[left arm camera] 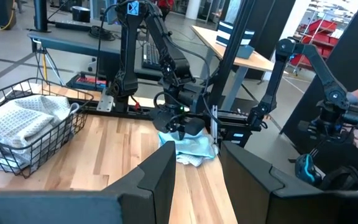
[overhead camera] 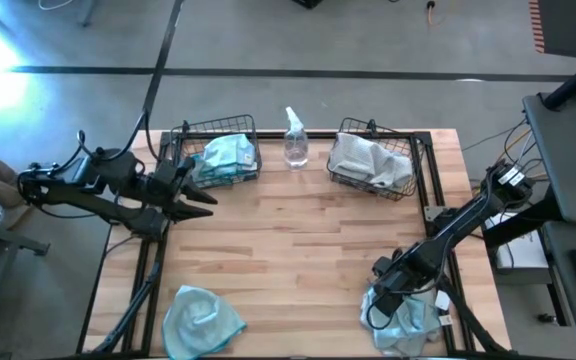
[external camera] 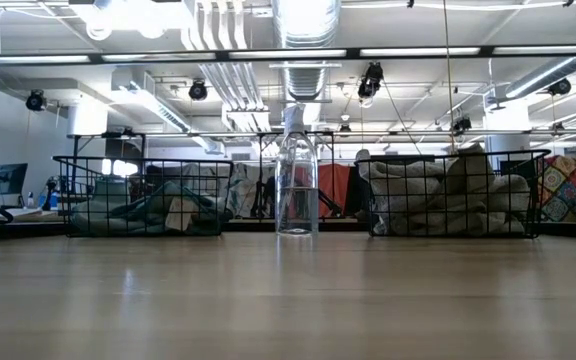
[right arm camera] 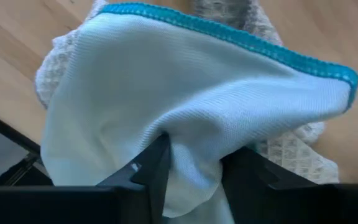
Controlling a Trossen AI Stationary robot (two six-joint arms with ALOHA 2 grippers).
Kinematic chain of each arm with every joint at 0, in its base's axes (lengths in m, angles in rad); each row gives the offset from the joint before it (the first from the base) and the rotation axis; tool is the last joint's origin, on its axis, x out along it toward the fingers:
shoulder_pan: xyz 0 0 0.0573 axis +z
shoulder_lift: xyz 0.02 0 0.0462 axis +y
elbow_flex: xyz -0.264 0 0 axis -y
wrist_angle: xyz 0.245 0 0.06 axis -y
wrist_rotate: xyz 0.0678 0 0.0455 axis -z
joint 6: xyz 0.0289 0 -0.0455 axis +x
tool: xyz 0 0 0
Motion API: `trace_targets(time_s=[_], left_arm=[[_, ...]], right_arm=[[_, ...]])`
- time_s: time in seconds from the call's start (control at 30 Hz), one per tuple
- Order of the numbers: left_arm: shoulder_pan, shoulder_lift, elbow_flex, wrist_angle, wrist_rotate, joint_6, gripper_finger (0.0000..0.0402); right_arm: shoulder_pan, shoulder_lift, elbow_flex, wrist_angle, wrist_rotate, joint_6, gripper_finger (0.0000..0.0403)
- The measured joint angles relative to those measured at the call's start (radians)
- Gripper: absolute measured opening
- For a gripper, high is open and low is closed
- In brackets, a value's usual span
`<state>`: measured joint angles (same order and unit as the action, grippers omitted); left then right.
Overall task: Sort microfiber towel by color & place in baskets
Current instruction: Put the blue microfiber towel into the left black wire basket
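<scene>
Two dark wire baskets stand at the far edge. The left basket [overhead camera: 218, 155] [external camera: 143, 195] holds light teal towels and the right basket [overhead camera: 373, 165] [external camera: 458, 195] holds grey-white ones. A light teal towel [overhead camera: 406, 318] [right arm camera: 185, 93] with a darker teal hem lies on a grey-white waffle towel [right arm camera: 291, 149] at the near right corner. My right gripper [overhead camera: 383, 295] [right arm camera: 194, 165] is down in it, closing on a fold. Another teal towel [overhead camera: 203, 320] lies crumpled at the near left edge. My left gripper [overhead camera: 200, 203] [left arm camera: 194, 171] waits open near the table's left edge, by the left basket. My right gripper is closing on a raised fold [right arm camera: 191, 140] of the light teal towel between its two fingers, coming from above and slanting down. Creases run into the gap. The towel still lies on the grey-white towel and the table; how many layers are between the fingers, I cannot tell.
A clear spray bottle [overhead camera: 295, 140] [external camera: 296, 180] stands between the two baskets at the far edge. Bare wooden table [overhead camera: 288, 250] stretches across the middle. Black frame rails run along the left and right table edges. A person's arm shows past the left edge.
</scene>
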<state>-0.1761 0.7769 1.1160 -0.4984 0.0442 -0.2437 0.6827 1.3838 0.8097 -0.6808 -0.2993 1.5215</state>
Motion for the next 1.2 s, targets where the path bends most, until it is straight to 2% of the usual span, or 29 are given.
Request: trace_targets(time_s=[0.33, 0.6, 0.83, 1.0, 1.2], left_arm=[[0.0, 0.007, 0.0, -0.001, 0.0, 0.002, 0.0113], [0.0, 0.007, 0.0, -0.001, 0.0, 0.004, 0.0113], [0.0, 0.005, 0.0, -0.002, 0.0, 0.022, 0.0113], [0.0, -0.005, 0.004, -0.019, 0.001, 0.026, 0.0113], [0.0, -0.021, 0.037, -0.12, 0.001, 0.045, 0.0113]], right_arm=[[0.0, -0.002, 0.0, 0.016, 0.0, 0.008, 0.0017], [-0.018, -0.002, 0.034, 0.015, 0.017, 0.026, 0.0013], [-0.104, -0.002, 0.154, 0.011, 0.175, -0.085, 0.0013], [-0.179, -0.002, 0.287, 0.006, 0.336, -0.231, 0.0013], [-0.275, -0.002, 0.463, 0.007, 0.569, -0.434, 0.0013]])
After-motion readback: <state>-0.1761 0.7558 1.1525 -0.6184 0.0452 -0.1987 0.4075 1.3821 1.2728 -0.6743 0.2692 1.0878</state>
